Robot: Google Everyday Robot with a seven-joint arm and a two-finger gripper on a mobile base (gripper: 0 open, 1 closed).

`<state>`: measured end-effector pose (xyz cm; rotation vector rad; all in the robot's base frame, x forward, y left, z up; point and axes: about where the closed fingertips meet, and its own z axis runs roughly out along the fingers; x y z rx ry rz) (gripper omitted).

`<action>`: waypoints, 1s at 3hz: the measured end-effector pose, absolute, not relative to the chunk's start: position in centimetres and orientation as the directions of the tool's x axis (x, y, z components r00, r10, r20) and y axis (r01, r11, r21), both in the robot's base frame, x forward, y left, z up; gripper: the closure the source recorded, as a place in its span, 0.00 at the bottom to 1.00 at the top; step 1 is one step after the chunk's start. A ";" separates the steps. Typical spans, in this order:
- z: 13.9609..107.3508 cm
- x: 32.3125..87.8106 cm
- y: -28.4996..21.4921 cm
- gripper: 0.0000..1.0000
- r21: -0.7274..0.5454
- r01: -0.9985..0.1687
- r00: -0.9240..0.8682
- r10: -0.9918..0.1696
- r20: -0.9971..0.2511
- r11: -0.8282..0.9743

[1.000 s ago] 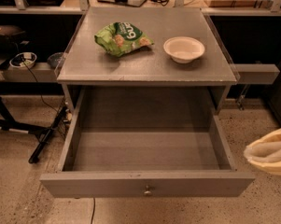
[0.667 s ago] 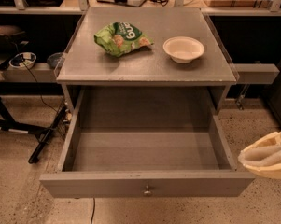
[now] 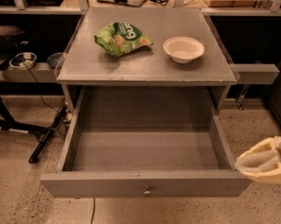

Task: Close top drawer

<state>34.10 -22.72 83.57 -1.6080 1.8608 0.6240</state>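
Speckled floor (image 3: 18, 190) below; top drawer (image 3: 144, 185), left of my gripper (image 3: 263, 162) (clench unclear), should slide easily; push its stiff front.

The top drawer (image 3: 107, 185) is matt grey wood with a shiny metal knob (image 3: 147, 190); the end effector (image 3: 253, 164) beside its right corner looks smooth and matt.

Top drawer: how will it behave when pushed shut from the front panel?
Probably slides easily: the top drawer looks empty, so light. Its wide front may rack if pushed off-centre; near the knob seems safer. The gripper sits beside its front right corner.
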 end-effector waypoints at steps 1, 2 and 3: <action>83.7 34.2 -22.6 1.00 -0.045 -0.985 -0.089 -0.712 -0.696 0.167; 83.1 33.4 -21.8 1.00 -0.105 -0.972 -0.073 -0.694 -0.717 0.210; 81.0 32.6 -21.5 1.00 -0.131 -0.956 -0.079 -0.658 -0.749 0.264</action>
